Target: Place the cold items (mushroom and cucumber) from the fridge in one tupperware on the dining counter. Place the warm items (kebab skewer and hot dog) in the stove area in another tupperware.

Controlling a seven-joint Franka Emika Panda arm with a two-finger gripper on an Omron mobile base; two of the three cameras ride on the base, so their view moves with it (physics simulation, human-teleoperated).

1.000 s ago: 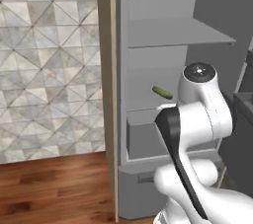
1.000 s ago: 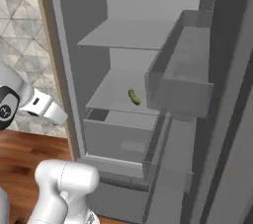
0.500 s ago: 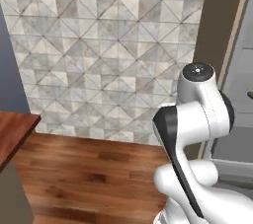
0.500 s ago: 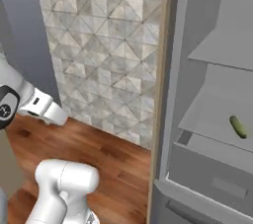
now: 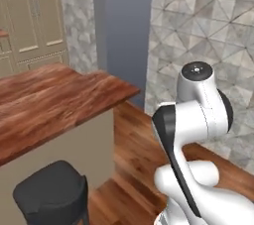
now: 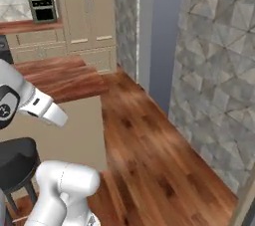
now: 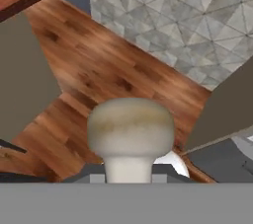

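Nearby: dining counter point(image 5: 54, 100) wood top, tiled wall point(image 5: 203, 26), wood floor point(image 6: 149, 145).

Arm point(image 5: 193, 120) folded up tight, elbow joint topmost, forearm angled down. Gripper point(image 7: 129, 181) clamped on mushroom point(image 7: 130, 131) stem, cap facing cam, fingertips visible either side of stem.
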